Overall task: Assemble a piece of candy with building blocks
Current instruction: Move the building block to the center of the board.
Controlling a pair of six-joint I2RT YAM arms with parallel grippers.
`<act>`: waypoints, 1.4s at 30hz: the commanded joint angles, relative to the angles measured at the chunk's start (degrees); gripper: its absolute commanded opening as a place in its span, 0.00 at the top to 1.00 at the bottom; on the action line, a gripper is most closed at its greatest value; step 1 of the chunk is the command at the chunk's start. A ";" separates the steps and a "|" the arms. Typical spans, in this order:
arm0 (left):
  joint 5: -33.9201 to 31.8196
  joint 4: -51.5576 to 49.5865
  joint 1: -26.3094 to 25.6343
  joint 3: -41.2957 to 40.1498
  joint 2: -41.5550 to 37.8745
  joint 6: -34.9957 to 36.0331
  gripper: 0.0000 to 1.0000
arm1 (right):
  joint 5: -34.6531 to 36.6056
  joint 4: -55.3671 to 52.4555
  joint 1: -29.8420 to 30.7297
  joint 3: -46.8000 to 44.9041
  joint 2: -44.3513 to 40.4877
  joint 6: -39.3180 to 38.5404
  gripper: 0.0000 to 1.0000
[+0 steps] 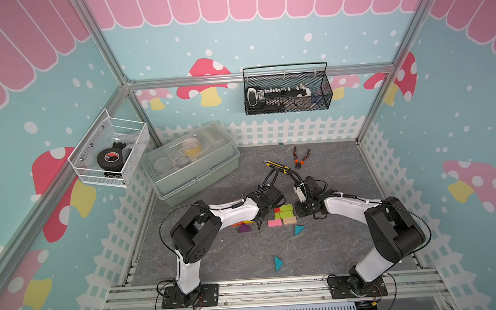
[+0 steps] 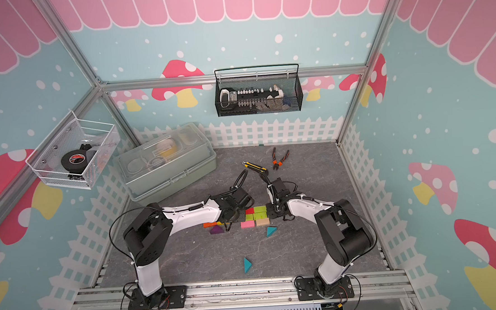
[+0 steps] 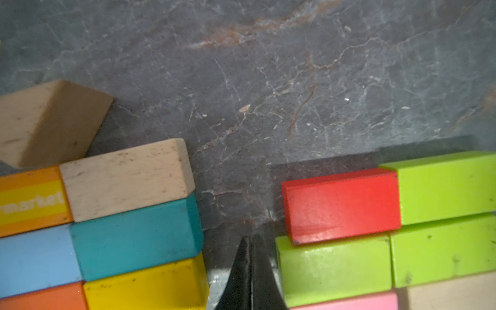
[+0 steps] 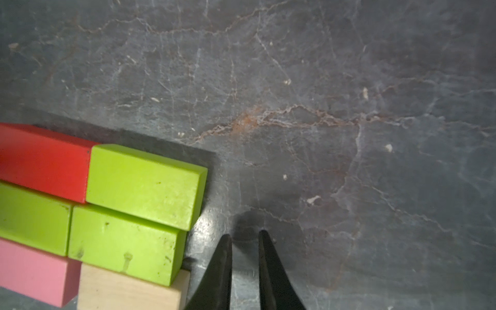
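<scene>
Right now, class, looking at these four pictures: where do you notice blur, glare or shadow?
Left wrist view: the tan wedge block is soft, and a dark shadow lies beside the red block. Right wrist view: a glare patch sits on the table by a green block. Both top views: the frame rails look straight.

Beside the black left gripper (image 3: 251, 271), on one side, sit a red block (image 3: 341, 205), lime-green blocks (image 3: 445, 188), a pink block (image 3: 346, 302) and a pale tan one; on its other side, a teal block (image 3: 137, 239), a yellow block (image 3: 145, 284), a light blue block (image 3: 35, 260) and an orange block striped yellow (white lettering on it). The black right gripper (image 4: 244, 239) hangs over a dark grey tabletop (image 4: 349, 107) veined white and rust.
</scene>
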 commanded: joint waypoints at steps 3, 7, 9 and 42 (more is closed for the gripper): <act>0.65 -0.89 -0.29 -0.17 -0.27 -0.86 1.00 | -3.06 -0.57 -0.12 -1.06 -0.34 1.27 0.80; 0.68 -0.78 -0.38 0.14 0.84 -0.79 1.00 | -3.23 -0.09 -0.13 -1.16 0.32 1.33 0.81; 1.06 -0.69 -0.38 0.39 1.27 -0.84 1.00 | -3.48 -0.02 -0.09 -1.00 0.81 1.24 0.81; 3.19 2.15 -1.08 1.12 3.80 -0.53 1.00 | -3.36 0.25 -0.07 -0.86 2.53 0.71 0.81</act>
